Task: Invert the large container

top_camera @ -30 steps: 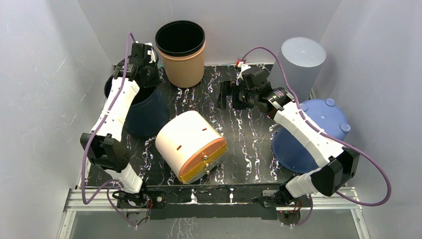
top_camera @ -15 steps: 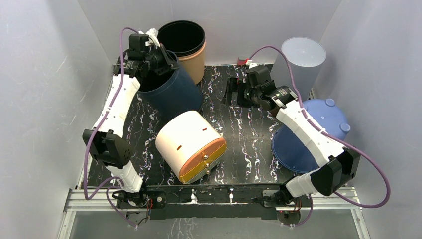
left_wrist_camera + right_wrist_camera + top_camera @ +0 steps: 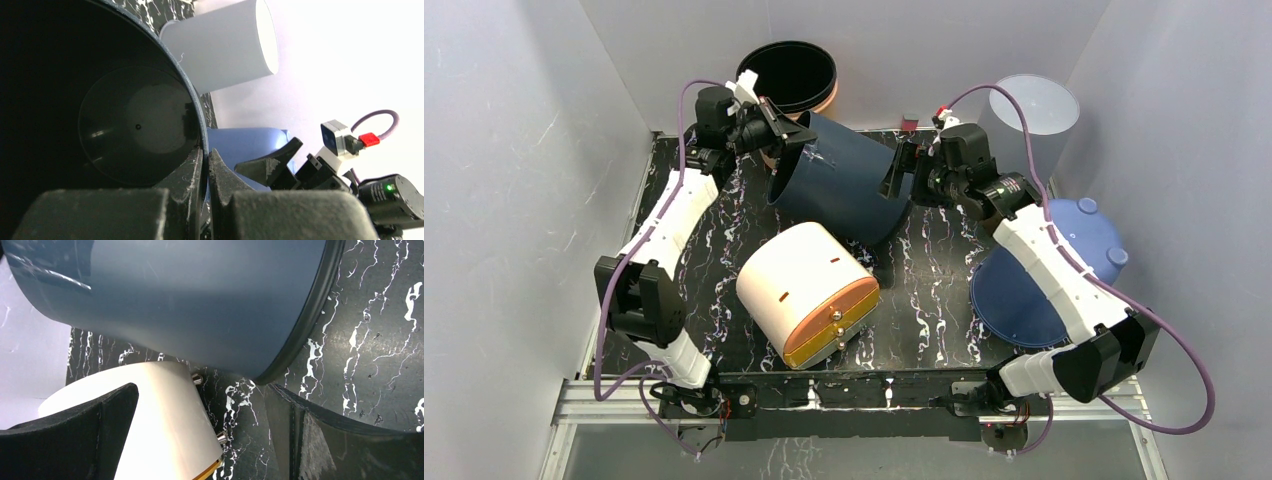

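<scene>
Your right pincer [image 3: 902, 172], spread, sits at the base of the large navy container [image 3: 839, 185]; your left pincer [image 3: 776, 130] pinches its rim. It is tipped sideways, empty, over the tabletop [image 3: 924, 290], beyond the cream container [image 3: 799, 290]. Half a second ago it leaned less, farther left.

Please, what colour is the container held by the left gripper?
Container is dark blue; clearest in top external view.

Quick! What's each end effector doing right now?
Left end effector: shut on the dark blue container, at its rim.
Right end effector: open, holding nothing.
</scene>
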